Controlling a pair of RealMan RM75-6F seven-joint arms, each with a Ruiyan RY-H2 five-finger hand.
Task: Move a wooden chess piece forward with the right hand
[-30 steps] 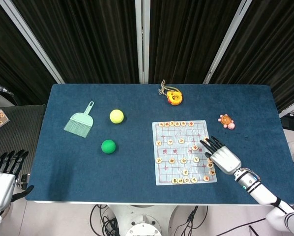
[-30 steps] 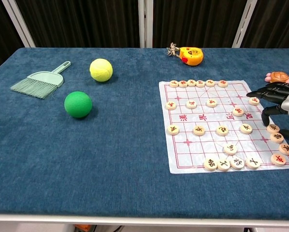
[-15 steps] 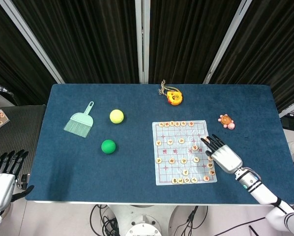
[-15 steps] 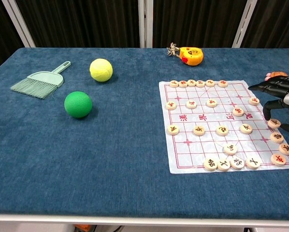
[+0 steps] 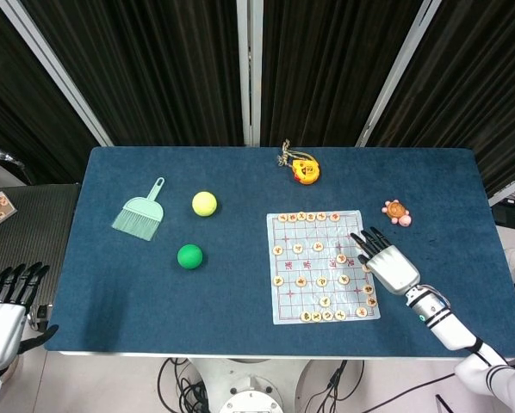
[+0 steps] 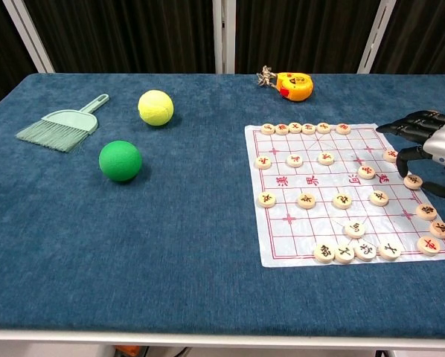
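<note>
Chest view: round pale wooden chess piece point(image 6: 412, 181) (black character) between thumb and finger of right hand point(image 6: 431, 145).

The head view looks steeply down from high above, taking in the whole blue table point(image 5: 240, 292) and dark curtains behind. The chest view sits low at the near edge, facing across, much closer. Both catch the chessboard sheet point(image 5: 294, 297) point(image 6: 297, 242) and right hand point(image 5: 387, 265) point(image 6: 431, 145).

Characters mark the chess pieces point(image 6: 342, 200) and board point(image 6: 312, 181), seemingly too small to read.
</note>
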